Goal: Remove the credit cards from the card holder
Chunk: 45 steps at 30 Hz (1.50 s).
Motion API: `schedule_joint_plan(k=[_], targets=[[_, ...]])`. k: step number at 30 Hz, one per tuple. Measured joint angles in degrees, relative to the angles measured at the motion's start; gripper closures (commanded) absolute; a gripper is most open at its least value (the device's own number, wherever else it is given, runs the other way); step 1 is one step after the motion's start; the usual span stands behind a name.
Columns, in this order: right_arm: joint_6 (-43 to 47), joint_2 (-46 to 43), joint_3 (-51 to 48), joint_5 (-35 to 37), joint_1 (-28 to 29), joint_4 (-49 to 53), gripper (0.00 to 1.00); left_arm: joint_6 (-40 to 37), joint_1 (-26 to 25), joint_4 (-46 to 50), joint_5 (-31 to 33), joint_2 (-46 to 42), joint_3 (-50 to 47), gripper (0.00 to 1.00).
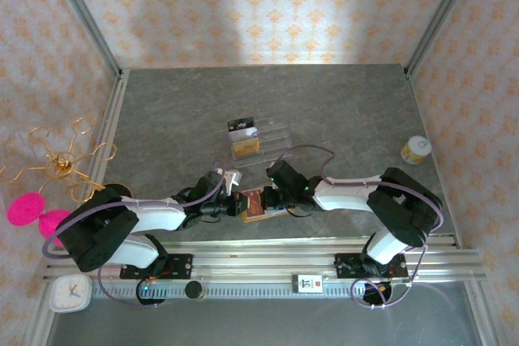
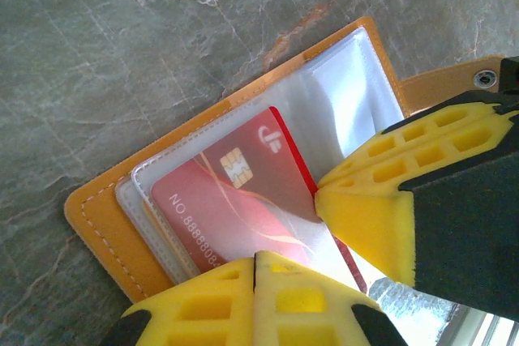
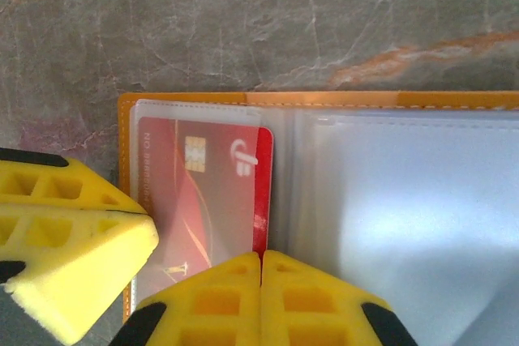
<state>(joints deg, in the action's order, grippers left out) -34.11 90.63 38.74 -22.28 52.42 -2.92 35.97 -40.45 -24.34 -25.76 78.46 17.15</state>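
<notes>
Card [image 3: 207, 200] is lying in the open holder [image 3: 365, 100], inside a clear sleeve, flat on the tabletop [image 3: 243, 22]. Its long axis is running straight out from the right gripper [image 3: 261, 269], with one long edge poking out toward the fold. Right gripper is pressing, clenched, at that edge. Left gripper [image 2: 255, 269], clenched too, seems to be pinning the sleeve on the card's far side. Acrylic stand [image 1: 259, 137] is sitting well behind and not obstructing.

Red card [image 2: 235, 208] in open holder [image 2: 101, 216]
</notes>
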Motion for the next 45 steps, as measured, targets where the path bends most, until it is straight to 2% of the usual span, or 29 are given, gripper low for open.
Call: schedule_joint_plan(k=[13,16,24,31,45], targets=[[-3.2,-2.9,-2.1,3.4,-0.1,0.7,1.00,-0.5,0.0,0.3,0.0,-0.3,0.0,1.00],[-2.6,-3.8,-2.1,2.7,-0.1,0.7,0.86,-0.5,0.0,0.7,0.1,-0.4,0.0,1.00],[-0.6,-5.7,-1.9,-5.5,-2.9,0.2,0.79,-1.3,0.0,0.8,0.3,-0.3,0.0,1.00],[-0.8,-2.9,-1.9,-10.7,-4.9,-1.1,0.80,-2.2,0.0,1.0,0.3,-0.4,0.2,1.00],[-0.8,0.7,-1.9,-12.9,-4.9,-2.3,0.84,-2.9,0.0,0.9,0.3,-0.5,0.2,1.00]])
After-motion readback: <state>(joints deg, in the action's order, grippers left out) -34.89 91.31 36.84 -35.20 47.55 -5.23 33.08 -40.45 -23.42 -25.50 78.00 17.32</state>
